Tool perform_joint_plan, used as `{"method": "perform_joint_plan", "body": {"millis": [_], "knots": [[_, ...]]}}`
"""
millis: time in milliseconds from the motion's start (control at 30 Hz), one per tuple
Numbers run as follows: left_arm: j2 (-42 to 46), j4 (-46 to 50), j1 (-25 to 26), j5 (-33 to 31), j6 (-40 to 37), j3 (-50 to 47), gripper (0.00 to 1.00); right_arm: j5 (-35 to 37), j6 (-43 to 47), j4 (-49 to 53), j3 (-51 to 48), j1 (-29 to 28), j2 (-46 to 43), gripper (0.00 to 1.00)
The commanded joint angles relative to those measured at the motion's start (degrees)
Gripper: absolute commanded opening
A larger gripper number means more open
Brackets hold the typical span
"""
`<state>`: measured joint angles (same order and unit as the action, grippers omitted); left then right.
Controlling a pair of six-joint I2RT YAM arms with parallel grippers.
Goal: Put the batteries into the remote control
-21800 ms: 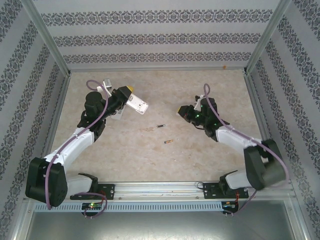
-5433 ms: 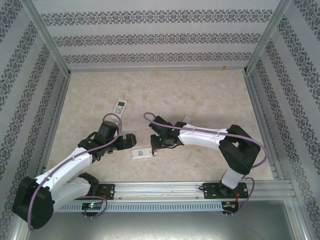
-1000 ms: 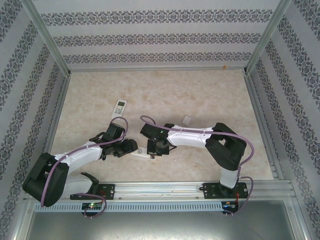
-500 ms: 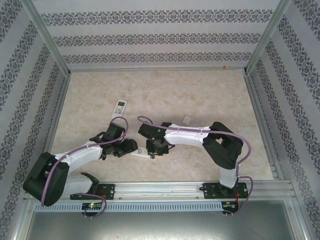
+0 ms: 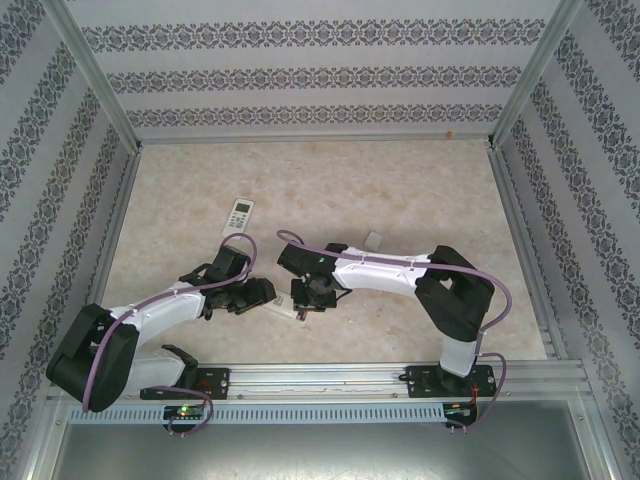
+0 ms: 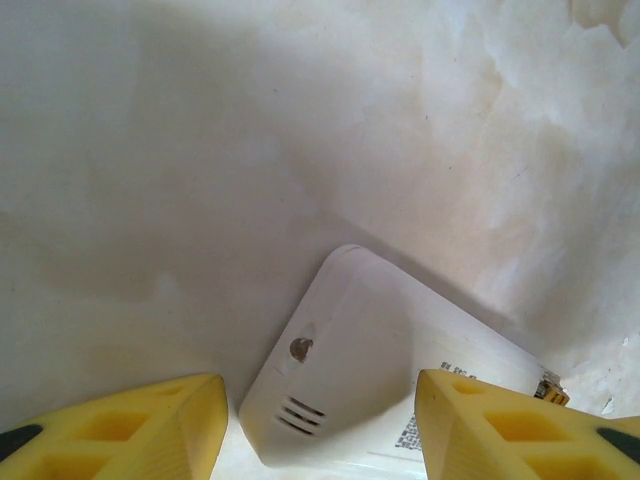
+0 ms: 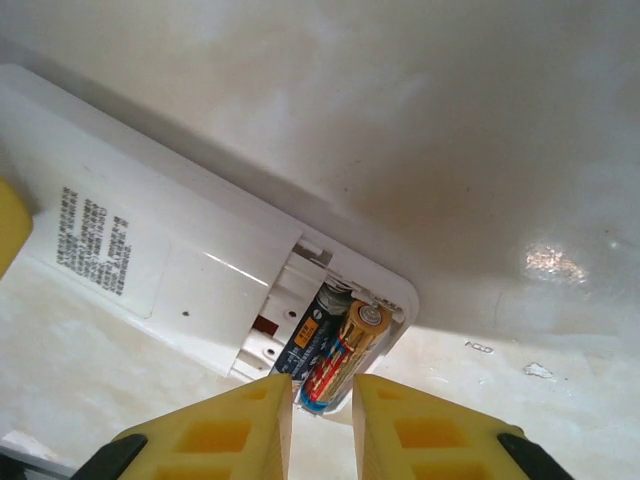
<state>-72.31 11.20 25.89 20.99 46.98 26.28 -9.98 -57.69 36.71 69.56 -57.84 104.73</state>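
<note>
Left fingers (image 6: 130,430) stand apart astride the white plastic remote control (image 7: 150,240); right fingers (image 7: 220,430), narrowly apart above its copper-ended dark battery (image 7: 345,350), should seat it flat.

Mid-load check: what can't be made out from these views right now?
Right wrist view: the near ends of the batteries sit behind the fingers of the right gripper; pinched or only touched, unclear.
Left wrist view: the frame's bottom edge cuts off the remote control; whether the left gripper clamps it, unclear.
Top view: the right gripper partly covers the batteries.
</note>
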Motion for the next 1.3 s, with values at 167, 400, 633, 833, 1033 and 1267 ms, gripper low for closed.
{"method": "perform_joint_plan", "body": {"millis": [167,400,633,833,1033,1267], "knots": [[-3.3,-3.8,1.5,1.9,-0.4,-1.3,0.55,2.2,0.8,2.1,-0.7,1.3,-1.8,0.21],[-3.3,-3.8,1.4,1.9,-0.6,-1.4,0.55,2.8,-1.4,0.6,-1.0,2.1,-1.4,0.14],[-3.5,-4.2,1.5,2.1,-0.6,-1.5,0.55,1.9,-1.4,0.4,-0.6,2.1,-0.1,0.14],[-3.7,-4.4,1.5,2.1,-0.7,-1.9,0.55,1.1,-1.4,-0.1,-0.6,2.0,0.2,0.15],[-3.9,-4.6,1.5,2.3,-0.7,-1.8,0.55,0.6,-1.5,-0.9,-0.5,1.7,1.0,0.15],[-3.7,-4.6,1.5,2.3,-0.7,-1.9,0.55,0.4,-1.6,-0.6,-1.2,1.3,2.7,0.15]]}}
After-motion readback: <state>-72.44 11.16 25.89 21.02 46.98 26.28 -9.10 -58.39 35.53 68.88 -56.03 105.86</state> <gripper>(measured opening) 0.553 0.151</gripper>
